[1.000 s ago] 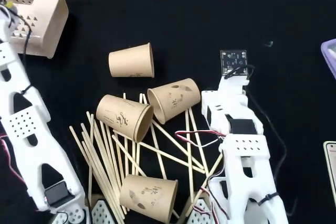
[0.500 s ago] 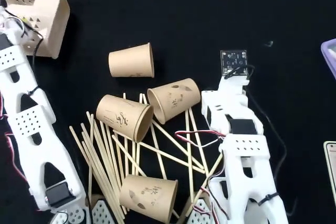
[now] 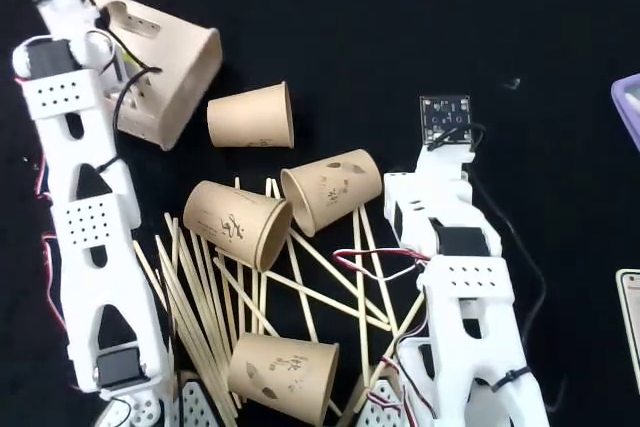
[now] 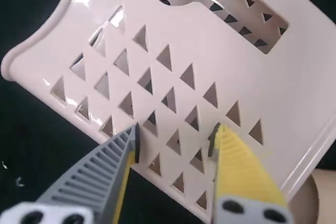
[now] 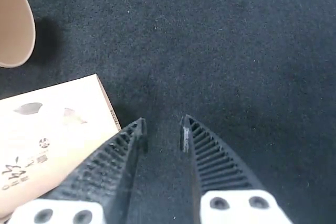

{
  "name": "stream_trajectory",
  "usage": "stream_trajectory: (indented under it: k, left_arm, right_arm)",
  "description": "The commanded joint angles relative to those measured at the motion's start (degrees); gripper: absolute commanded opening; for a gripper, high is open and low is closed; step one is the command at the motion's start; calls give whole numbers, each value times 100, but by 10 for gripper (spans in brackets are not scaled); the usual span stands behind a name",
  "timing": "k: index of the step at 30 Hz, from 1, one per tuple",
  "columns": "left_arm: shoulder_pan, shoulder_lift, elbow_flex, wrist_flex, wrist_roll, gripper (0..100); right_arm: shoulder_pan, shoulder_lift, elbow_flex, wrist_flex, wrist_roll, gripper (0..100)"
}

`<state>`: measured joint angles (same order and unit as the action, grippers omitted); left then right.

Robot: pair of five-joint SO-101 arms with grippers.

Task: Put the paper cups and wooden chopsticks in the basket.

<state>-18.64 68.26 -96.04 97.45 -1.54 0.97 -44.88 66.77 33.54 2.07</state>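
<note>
One tilted basket (image 3: 183,59) against open left pincer (image 4: 176,135)

Nothing actually readable here, tbh. The tan paper cups (image 3: 326,190) have dark brush-style print (image 3: 232,227) and a tiny round stamp (image 5: 44,142), but no characters or numbers I can make out.

Bright, even, lit from overhead. Little shadow visible on matte black bench (image 3: 360,37). Soft glare on glossy basket (image 4: 89,3) near rim. Faint dark shadow beside paper cup (image 5: 13,24) in right wrist view.
</note>
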Motion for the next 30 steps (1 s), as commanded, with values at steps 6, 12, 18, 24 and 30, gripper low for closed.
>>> stream_trajectory:
  k: [6,12,18,24,30]
  left_arm:
    - [-4,-1292,75,229,-202,243]
    - [-989,-1389,110,-1090,510,246]
    - [-1780,-730,110,-2101,1899,260]
    - [-1842,114,110,-3059,1767,259]
    - [-1754,431,110,-3314,1679,259]
  right_arm:
    - [62,-31,-84,-141,62,123]
    - [62,-31,-75,-141,62,123]
    - [62,-31,-75,-141,62,123]
    - [62,-31,-57,-141,62,123]
    - [62,-31,-66,-141,62,123]
